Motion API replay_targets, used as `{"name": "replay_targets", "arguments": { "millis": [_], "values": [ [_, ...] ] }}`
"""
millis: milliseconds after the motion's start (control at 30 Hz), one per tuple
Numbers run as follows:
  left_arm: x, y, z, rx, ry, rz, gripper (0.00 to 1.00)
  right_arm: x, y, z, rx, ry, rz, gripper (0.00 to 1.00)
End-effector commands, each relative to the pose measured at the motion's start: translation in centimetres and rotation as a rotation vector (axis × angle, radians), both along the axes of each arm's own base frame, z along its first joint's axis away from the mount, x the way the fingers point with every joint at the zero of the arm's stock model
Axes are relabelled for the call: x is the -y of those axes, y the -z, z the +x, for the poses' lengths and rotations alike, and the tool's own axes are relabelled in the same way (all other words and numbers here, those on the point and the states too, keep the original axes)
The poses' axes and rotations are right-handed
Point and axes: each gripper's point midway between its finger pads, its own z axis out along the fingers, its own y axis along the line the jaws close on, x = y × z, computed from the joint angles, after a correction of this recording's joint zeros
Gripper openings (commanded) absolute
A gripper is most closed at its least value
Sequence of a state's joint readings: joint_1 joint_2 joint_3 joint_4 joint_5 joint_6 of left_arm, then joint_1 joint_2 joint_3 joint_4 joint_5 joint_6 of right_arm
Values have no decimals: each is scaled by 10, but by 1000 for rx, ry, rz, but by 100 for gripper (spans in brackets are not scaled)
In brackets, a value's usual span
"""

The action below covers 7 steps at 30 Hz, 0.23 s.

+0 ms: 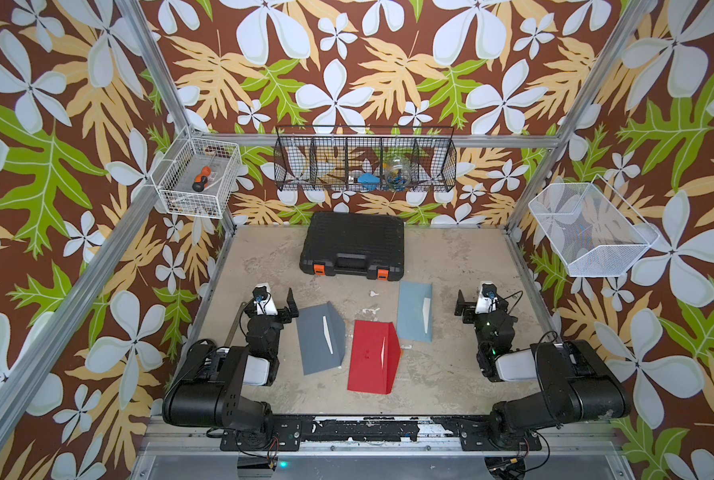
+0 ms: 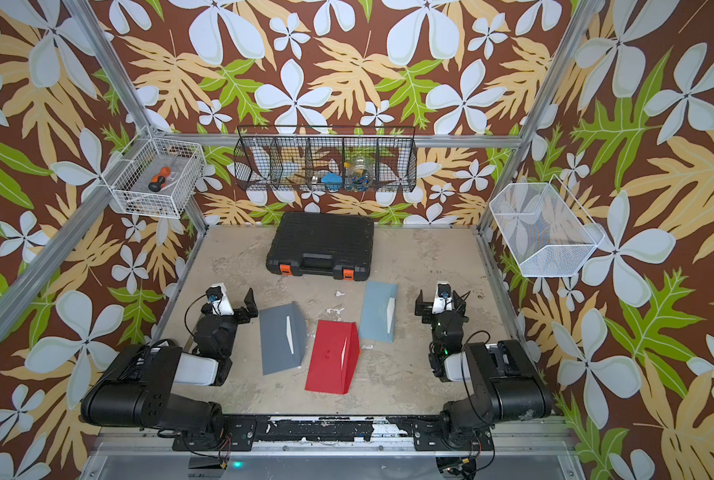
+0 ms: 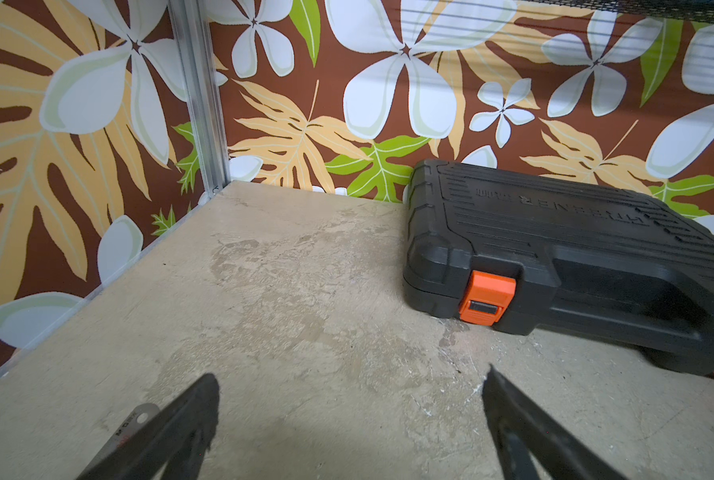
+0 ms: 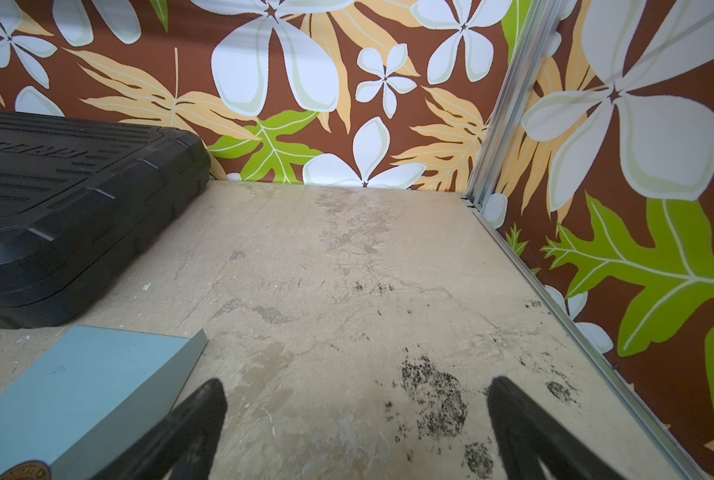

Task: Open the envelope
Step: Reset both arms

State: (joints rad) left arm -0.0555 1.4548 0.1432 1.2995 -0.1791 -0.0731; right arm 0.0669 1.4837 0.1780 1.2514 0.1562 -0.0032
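On tabletop (image 1: 451,257), 3 envelopes (image 1: 370,357)

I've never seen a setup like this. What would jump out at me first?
The loud flower-and-leaf wallpaper covers every wall around the table. On the table, a bright red envelope lies front and middle, with a dark grey envelope to one side and a pale blue envelope to the other. A black tool case sits by the back wall.

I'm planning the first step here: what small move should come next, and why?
Probably ease the right gripper sideways toward the light blue envelope, which lies just beside it; both it and the left gripper stand open, holding nothing.
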Motion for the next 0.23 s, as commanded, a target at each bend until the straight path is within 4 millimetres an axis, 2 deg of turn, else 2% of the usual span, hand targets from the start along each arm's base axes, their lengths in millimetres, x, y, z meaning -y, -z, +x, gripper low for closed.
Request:
{"name": "replay_targets", "arguments": {
  "millis": [0,200],
  "values": [
    [-1,-4,0,16,-5,2,100,-1,-4,3,15,-9,13,99],
    [-1,-5,0,18,-6,2,100,-2,-4,3,13,-15,16,99]
  ]
}}
